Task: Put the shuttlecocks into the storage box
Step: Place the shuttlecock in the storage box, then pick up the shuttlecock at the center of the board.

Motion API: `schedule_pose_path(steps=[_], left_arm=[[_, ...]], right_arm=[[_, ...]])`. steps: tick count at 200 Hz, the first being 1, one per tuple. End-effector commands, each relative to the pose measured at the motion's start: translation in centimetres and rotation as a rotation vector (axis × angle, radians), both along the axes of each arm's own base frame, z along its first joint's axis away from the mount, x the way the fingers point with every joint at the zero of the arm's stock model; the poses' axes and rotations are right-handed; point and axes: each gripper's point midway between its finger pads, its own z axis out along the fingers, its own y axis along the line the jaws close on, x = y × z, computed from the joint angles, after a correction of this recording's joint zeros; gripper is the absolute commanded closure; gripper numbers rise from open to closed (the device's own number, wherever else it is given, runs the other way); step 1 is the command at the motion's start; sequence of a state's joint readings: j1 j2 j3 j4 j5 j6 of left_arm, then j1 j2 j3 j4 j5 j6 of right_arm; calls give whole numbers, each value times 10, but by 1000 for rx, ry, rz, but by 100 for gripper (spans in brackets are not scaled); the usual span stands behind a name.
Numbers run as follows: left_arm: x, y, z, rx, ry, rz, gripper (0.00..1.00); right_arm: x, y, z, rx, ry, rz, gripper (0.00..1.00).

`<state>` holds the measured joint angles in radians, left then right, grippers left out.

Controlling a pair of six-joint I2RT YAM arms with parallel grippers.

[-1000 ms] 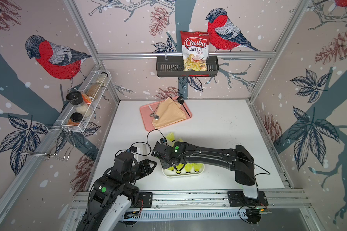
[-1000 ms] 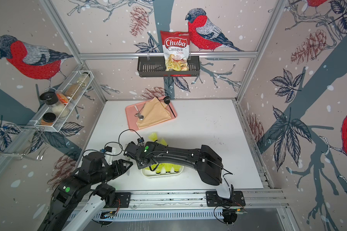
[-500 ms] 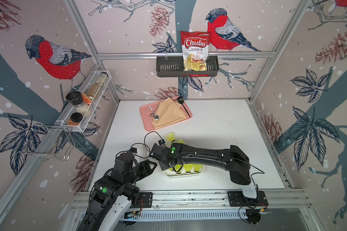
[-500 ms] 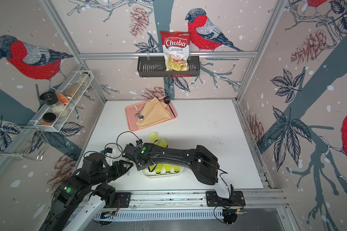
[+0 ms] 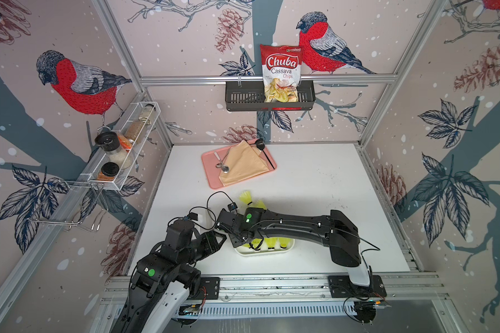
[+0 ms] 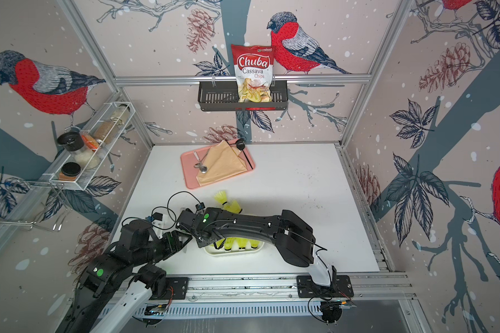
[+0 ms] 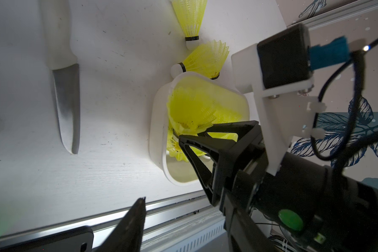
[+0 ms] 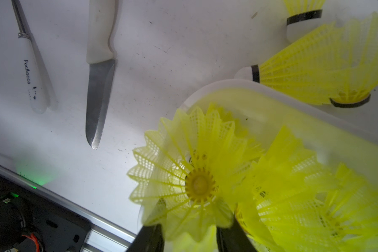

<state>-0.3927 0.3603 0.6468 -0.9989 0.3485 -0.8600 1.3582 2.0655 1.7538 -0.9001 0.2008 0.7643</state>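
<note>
Closest in, the left gripper (image 5: 220, 240) is seen half parted and empty, parked just beside the storage box (image 5: 272, 254) and unmoved over the last second. The change is found over the end of the box nearest that arm. The right gripper (image 8: 194, 220), clamped tight a second ago, has been brought lower and its jaws have just begun to part. They now stand either side of the carried shuttlecock (image 8: 190, 170), tip downward, though whether the skirt is still pinched cannot be told. The drop is judged to be in progress, with this piece set inside the rim against the stored shuttlecocks (image 8: 314, 207), several of which are packed along the box. Beside the box a knife (image 8: 98, 65) lies untouched on the table (image 5: 315, 178). Just beyond the far rim, three loose shuttlecocks (image 5: 245, 197) remain to be fetched — one lying against the box wall, as far as can be told — so the task is judged near its end. Farther back, the pink tray (image 5: 208, 170) is not involved.
</note>
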Motion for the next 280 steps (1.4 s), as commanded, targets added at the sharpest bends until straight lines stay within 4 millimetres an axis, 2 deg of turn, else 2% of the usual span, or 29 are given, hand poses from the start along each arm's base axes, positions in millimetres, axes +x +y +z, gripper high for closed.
schedule_pose_path(steps=[1,64,99,172,241,280], left_arm=[[3,-3,3,-10,-15,-15,40],[4,-5,1,-14,-13,-17,40],[4,-5,0,-15,-10,-17,40],[4,-2,2,-6,-19,-3,42],[8,0,3,-3,-25,17,42],[15,-6,6,-19,-29,7,43]], right_arm=[[-3,-6,7,-12,-4,-6,57],[-6,-10,26,10,-17,-20,56],[-5,-5,34,19,-29,-19,57],[-27,0,29,14,-10,27,61],[-2,1,42,44,-47,-33,62],[21,-10,55,80,-60,-94,62]])
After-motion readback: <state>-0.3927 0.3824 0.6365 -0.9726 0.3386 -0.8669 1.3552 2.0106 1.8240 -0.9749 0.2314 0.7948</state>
